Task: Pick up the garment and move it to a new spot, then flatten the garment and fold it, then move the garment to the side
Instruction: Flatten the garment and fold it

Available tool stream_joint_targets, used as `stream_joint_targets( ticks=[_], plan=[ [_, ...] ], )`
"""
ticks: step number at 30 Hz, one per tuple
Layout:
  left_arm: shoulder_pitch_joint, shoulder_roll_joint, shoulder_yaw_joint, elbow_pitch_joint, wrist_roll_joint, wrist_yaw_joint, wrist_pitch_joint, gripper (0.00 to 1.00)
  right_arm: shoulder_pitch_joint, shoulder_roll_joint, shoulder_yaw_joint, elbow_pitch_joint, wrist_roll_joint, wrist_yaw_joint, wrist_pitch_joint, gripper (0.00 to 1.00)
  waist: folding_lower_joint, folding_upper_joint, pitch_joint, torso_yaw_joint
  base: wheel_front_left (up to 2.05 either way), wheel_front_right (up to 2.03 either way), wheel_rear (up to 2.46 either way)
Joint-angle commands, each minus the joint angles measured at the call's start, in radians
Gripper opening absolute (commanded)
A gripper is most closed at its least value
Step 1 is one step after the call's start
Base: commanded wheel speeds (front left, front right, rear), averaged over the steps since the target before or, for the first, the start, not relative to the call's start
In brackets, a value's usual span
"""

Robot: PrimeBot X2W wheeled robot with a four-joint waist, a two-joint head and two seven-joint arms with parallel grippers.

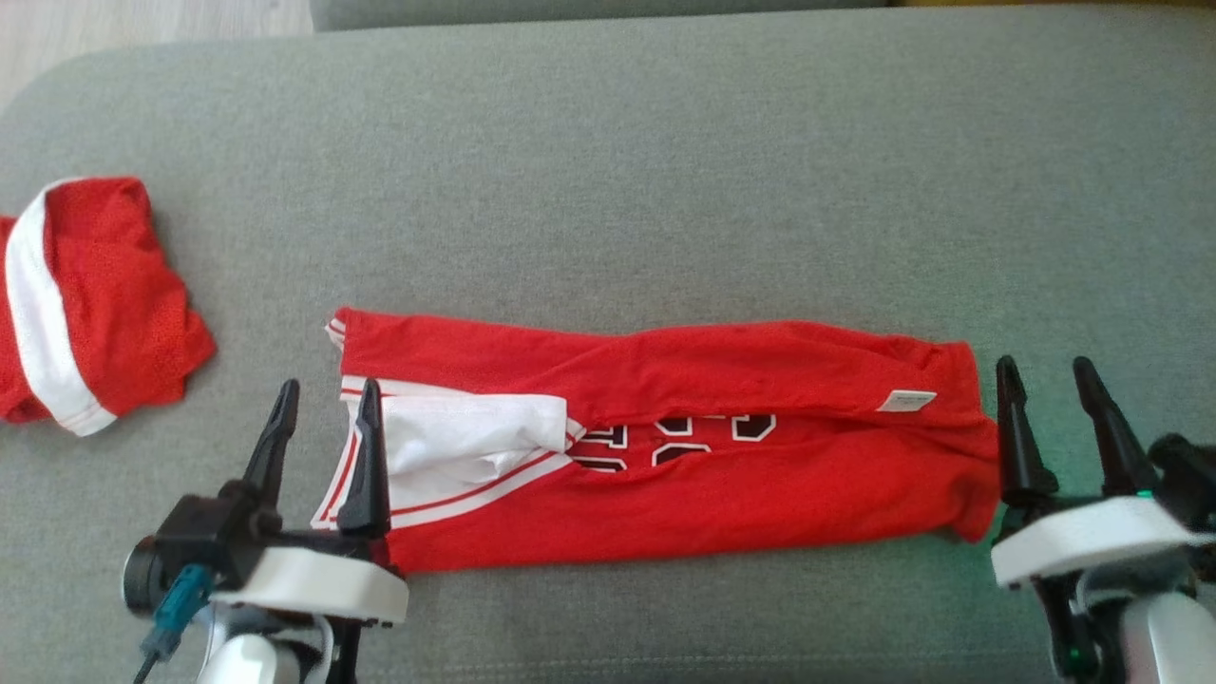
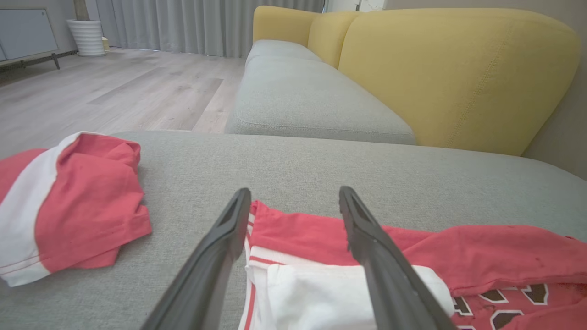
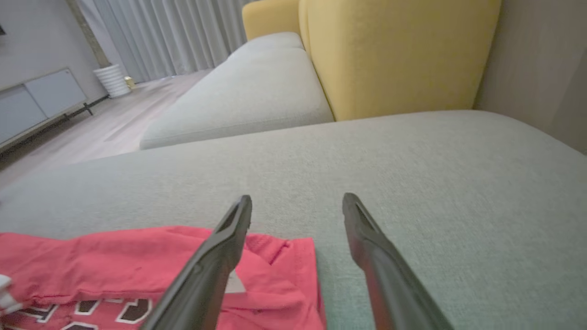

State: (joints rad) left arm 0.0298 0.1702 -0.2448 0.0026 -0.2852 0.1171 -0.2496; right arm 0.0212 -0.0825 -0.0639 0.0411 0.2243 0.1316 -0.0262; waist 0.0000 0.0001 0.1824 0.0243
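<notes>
Left gripper [image 1: 329,388] sits at about seven o'clock in the head view, its two dark fingers spread wide apart and holding nothing. Its outer finger stands over bare grey cushion [image 1: 665,171], while its inner finger lies over the white-trimmed end of the red jersey [image 1: 684,475]; whether it touches the cloth I cannot tell. Further out, at nine o'clock, a second red garment with a white band [image 1: 85,304] lies bunched on the cushion, well apart from the jersey.

The jersey stretches across the middle of the cushion from about eight o'clock to four o'clock, folded lengthwise into a long strip. A white panel with red stripes shows at its left end, dark numerals edged in white peek out along the fold near the centre, and a small white label [image 1: 905,400] sits toward its right end.

At four o'clock the right gripper [image 1: 1044,366] stands at the jersey's right edge, jaws likewise wide and empty. In the right wrist view one finger overlaps the jersey's corner and the other lies over bare cushion. Beyond, a yellow backrest [image 3: 394,55] rises at twelve o'clock.
</notes>
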Motion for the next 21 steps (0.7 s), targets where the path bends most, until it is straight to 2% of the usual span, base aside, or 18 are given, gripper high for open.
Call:
stream_joint_targets(
  ticks=[1, 7, 13, 18, 19, 20, 21],
  plan=[
    [-0.057, 0.002, 0.032, -0.027, 0.005, -0.006, -0.012, 1.00, -0.061, -0.018, 0.018, -0.001, 0.002, -0.001, -0.006, 1.00, 0.0000, -0.0001, 0.015, 0.005, 0.00, 0.00, 0.00],
    [-0.091, -0.010, 0.022, -0.018, 0.014, -0.024, -0.012, 1.00, -0.101, -0.015, 0.018, 0.163, -0.009, -0.001, 0.066, 1.00, 0.0000, -0.0001, 0.057, 0.023, 0.00, 0.00, 0.00],
    [-0.107, -0.018, 0.030, -0.009, 0.018, -0.034, -0.012, 1.00, -0.094, 0.009, 0.023, 0.241, -0.013, -0.001, 0.170, 1.00, 0.0000, -0.0001, 0.081, 0.026, 0.00, 0.00, 0.00],
    [-0.116, -0.028, 0.039, 0.001, 0.023, -0.045, -0.012, 1.00, -0.073, 0.026, 0.043, 0.246, 0.001, -0.001, 0.214, 1.00, 0.0000, -0.0001, 0.089, 0.031, 0.00, 0.00, 0.00],
    [-0.118, -0.029, 0.041, 0.002, 0.024, -0.047, -0.012, 1.00, -0.062, 0.028, 0.047, 0.244, 0.001, -0.001, 0.227, 0.47, 0.0000, -0.0001, 0.089, 0.031, 0.00, 0.00, 0.00],
    [-0.119, -0.031, 0.044, 0.003, 0.026, -0.048, -0.012, 1.00, -0.054, 0.029, 0.051, 0.240, 0.001, -0.001, 0.238, 0.28, 0.0000, -0.0001, 0.090, 0.032, 0.00, 0.00, 0.00],
    [-0.119, -0.032, 0.046, 0.003, 0.027, -0.049, -0.012, 1.00, -0.049, 0.030, 0.054, 0.232, 0.005, -0.001, 0.238, 0.00, 0.0000, -0.0001, 0.090, 0.031, 0.00, 0.00, 0.00]
  ],
)
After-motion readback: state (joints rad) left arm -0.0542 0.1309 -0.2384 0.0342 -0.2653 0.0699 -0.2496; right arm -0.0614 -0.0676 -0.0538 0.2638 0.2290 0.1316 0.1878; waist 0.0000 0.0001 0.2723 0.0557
